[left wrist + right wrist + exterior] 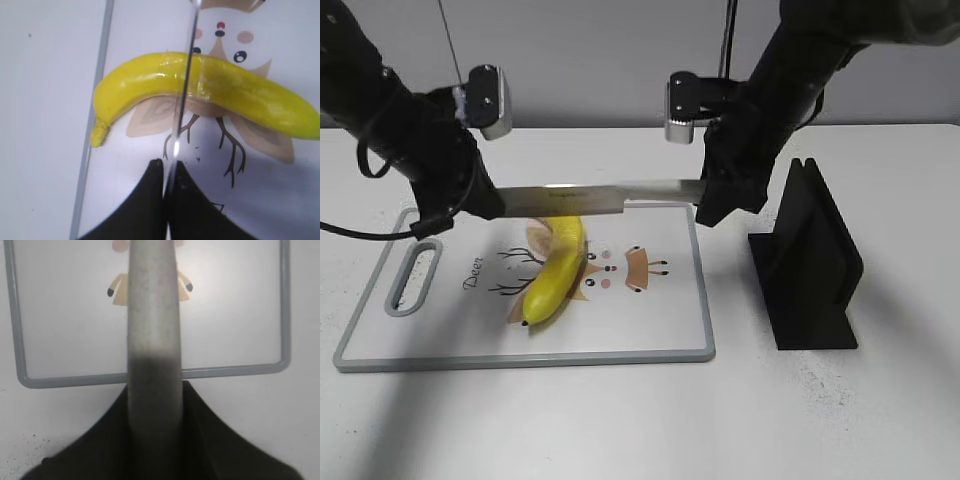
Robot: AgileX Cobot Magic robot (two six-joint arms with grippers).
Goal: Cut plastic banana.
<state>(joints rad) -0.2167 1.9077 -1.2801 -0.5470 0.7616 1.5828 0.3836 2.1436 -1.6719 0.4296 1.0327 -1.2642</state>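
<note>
The plastic banana [555, 280], glossy yellow, lies on the white cutting board [520, 358] over a deer drawing. A long knife [580, 198] is held level across the board above the banana's far part. My left gripper [490, 205] is shut on the blade's tip end. My right gripper [705, 200] is shut on the handle. In the left wrist view the blade [182, 100] shows edge-on across the banana [150, 82], running out from the jaws [167, 165]. I cannot tell whether it touches. The right wrist view shows the handle [152, 315] in the jaws [155, 405].
A black knife stand [810, 260] is on the table right of the board. The board has a grey rim [75, 380] and a handle slot [412, 275] at its left end. White table lies around it.
</note>
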